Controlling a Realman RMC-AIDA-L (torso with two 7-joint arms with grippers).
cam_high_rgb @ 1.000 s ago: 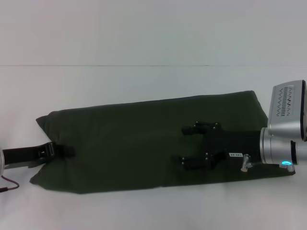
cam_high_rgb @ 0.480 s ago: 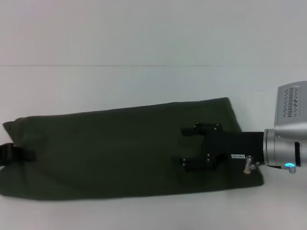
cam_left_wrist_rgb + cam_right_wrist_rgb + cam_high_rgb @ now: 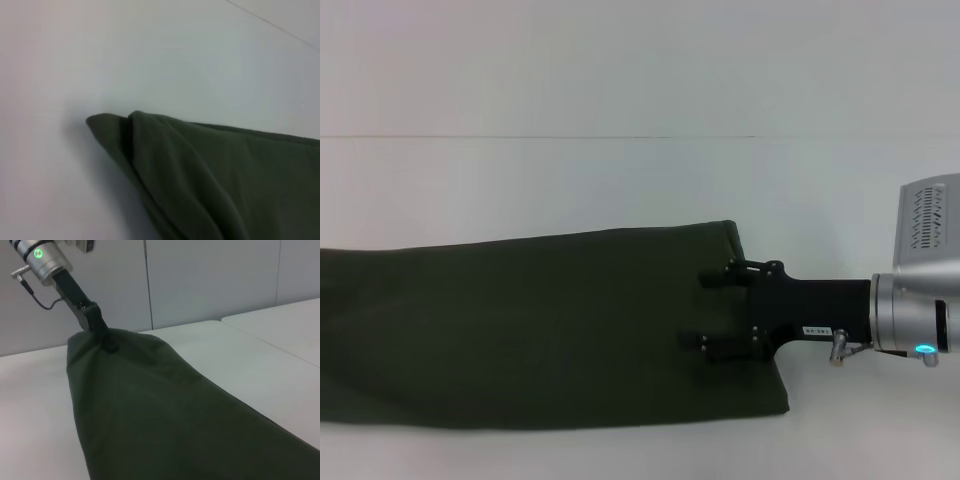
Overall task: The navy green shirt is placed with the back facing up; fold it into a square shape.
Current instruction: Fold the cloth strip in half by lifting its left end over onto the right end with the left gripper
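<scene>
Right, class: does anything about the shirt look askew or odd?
Yes. The shirt is a long narrow band, not a square, and its right end slants. The left gripper pinches its left end; the right gripper sits open over the slanted end.

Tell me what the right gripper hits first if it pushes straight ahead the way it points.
Only more of the large dark olive-green cloth shirt it already lies over; the right gripper points along it.
</scene>
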